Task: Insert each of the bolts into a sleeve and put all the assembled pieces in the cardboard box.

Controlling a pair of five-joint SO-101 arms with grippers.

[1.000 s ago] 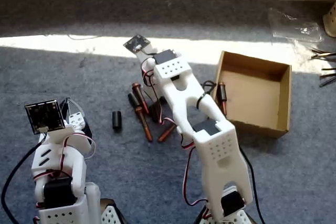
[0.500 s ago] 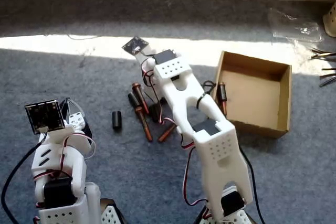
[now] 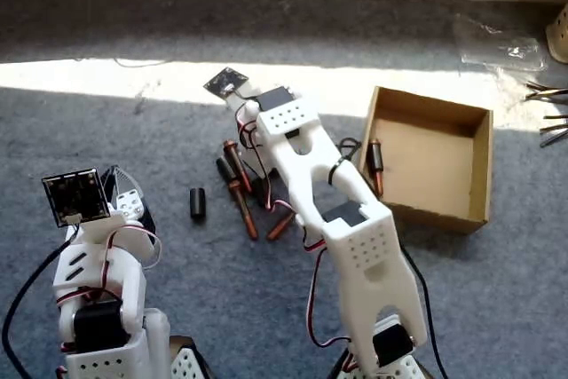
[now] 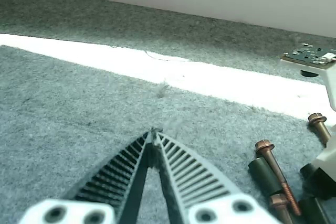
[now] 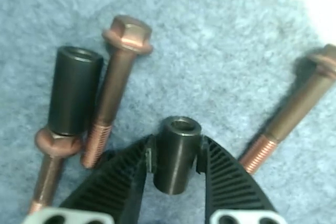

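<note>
Right wrist view: right gripper is closing on a sleeve amid loose bolts on the carpet; left wrist view: left gripper is held above the carpet, fingers pressed together.

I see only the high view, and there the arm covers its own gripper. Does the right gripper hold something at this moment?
Observer: Not yet. The right wrist view shows the right gripper closing on a black sleeve, with a finger on either side.
Operator: Is a bolt inside that sleeve?
Observer: No, its open end looks empty. A loose bolt lies beside it on the carpet.
Operator: And the left gripper?
Observer: The left gripper is shut and holds nothing, above bare carpet.
</note>
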